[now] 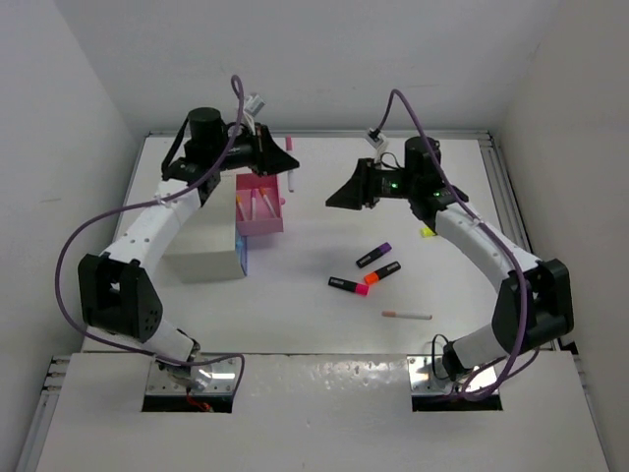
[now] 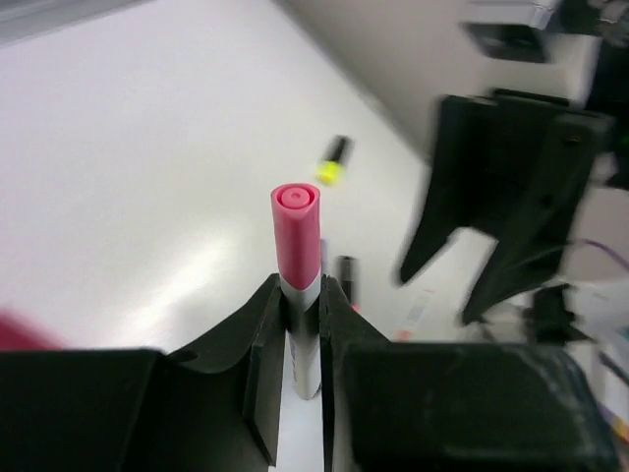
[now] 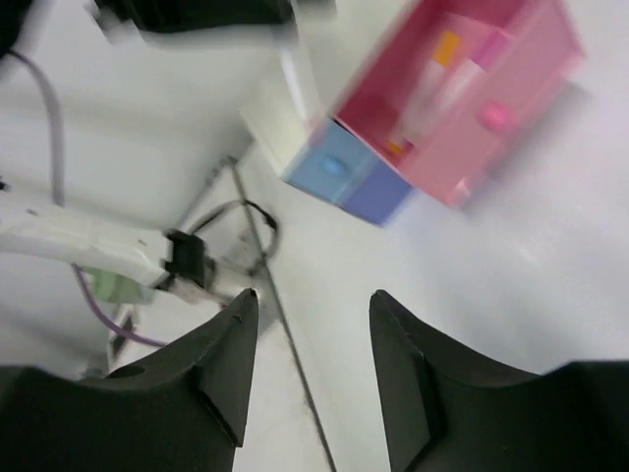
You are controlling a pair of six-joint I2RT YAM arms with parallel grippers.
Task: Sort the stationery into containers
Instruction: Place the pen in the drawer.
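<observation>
left gripper [image 2: 300, 297] pinches a thin white pen with a pink cap [image 2: 296, 231] upright, its lower end hidden between the fingers, by the far end of the open pastel pink plastic drawer [image 1: 260, 223]. right gripper [image 3: 313, 324] stands spread, empty. the drawer's contents are blurred. 3 short black highlighters [image 1: 382, 274] lie mid-table.

A white table [image 1: 324, 339] is enclosed on 3 sides by plain white walls: a left wall [image 1: 59, 118], a back wall [image 1: 314, 59] and a right wall [image 1: 580, 108]. The corners where they meet are seen as soft grey seams. An aluminium rail [image 1: 503, 187] is run along the right edge of the table. Across the near side a pale metal plate [image 1: 324, 413] is laid, scuffed and mottled. The scene is lit evenly from above, soft shadows are cast on the tabletop, and a dull glare [image 2: 187, 285] is shown there in the left wrist view.
</observation>
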